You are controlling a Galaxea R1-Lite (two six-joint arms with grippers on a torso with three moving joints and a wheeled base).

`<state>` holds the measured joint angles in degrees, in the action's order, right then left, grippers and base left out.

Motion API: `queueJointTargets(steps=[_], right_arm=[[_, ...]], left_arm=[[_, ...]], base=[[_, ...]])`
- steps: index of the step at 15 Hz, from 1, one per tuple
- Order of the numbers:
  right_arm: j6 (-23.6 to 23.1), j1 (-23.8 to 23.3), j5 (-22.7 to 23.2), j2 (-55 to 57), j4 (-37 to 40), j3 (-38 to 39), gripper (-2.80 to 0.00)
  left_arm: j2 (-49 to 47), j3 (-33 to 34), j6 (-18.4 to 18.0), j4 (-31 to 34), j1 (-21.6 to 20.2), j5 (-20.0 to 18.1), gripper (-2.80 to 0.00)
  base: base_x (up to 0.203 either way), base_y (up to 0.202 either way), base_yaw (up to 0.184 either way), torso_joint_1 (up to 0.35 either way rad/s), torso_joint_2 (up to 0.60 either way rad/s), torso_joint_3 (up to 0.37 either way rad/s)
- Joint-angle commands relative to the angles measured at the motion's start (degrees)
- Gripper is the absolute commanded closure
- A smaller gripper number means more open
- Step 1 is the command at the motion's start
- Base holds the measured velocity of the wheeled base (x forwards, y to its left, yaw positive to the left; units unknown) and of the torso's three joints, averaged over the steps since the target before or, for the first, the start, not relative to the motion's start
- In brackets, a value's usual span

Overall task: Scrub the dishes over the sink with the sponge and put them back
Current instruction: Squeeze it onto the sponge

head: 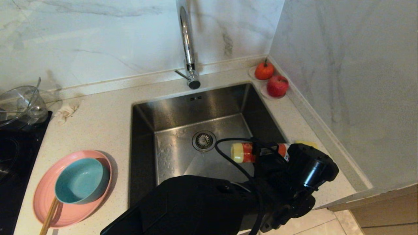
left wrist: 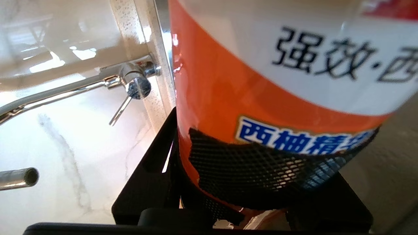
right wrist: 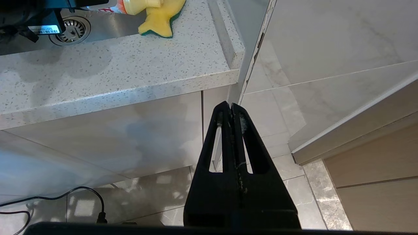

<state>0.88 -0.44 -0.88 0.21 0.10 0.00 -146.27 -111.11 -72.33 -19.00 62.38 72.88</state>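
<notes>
The pink plate (head: 42,195) lies on the counter left of the sink (head: 169,111), and the teal bowl (head: 81,179) sits in it. My left gripper (head: 264,151) reaches across to the sink's right side. It is shut on an orange detergent bottle (head: 248,152) that lies level, its yellow base over the basin. In the left wrist view the bottle (left wrist: 228,81) fills the space between the fingers of that gripper (left wrist: 261,182). The yellow sponge (head: 307,143) (right wrist: 156,19) lies on the counter right of the sink, just behind that hand. My right gripper (right wrist: 231,107) hangs shut below the counter's edge.
Wooden chopsticks (head: 49,217) rest on the plate's near rim. A clear glass bowl (head: 19,104) and a black hob (head: 16,153) are at the far left. Two red fruits (head: 271,80) sit in the back right corner. The tap (head: 187,42) rises behind the basin, and a wall closes the right side.
</notes>
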Motion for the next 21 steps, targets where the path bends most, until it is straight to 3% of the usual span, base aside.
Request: queueJointTargets(steps=[1,5,17,21], right_arm=[[0.0,0.1,0.0,0.0,0.0,0.1,0.0],[0.0,0.0,0.0,0.0,0.0,0.0,0.0],[0.0,0.0,0.0,0.0,0.0,0.1,0.0],[0.1,0.0,0.0,0.0,0.0,0.1,0.0]], left_arm=[[0.1,0.0,-0.7,-0.9,-0.1,0.8,0.0],[0.3,0.0,-4.6,-3.7,-0.1,0.9,0.0],[-4.5,0.0,-36.7,-35.7,-1.5,0.6,0.0],[-5.1,0.0,-37.8,-36.8,-1.6,0.2,0.0]], base=[[0.0,0.0,0.0,0.0,0.0,0.0],[0.0,0.0,0.0,0.0,0.0,0.0],[0.0,0.0,0.0,0.0,0.0,0.0],[0.0,0.0,0.0,0.0,0.0,0.0]])
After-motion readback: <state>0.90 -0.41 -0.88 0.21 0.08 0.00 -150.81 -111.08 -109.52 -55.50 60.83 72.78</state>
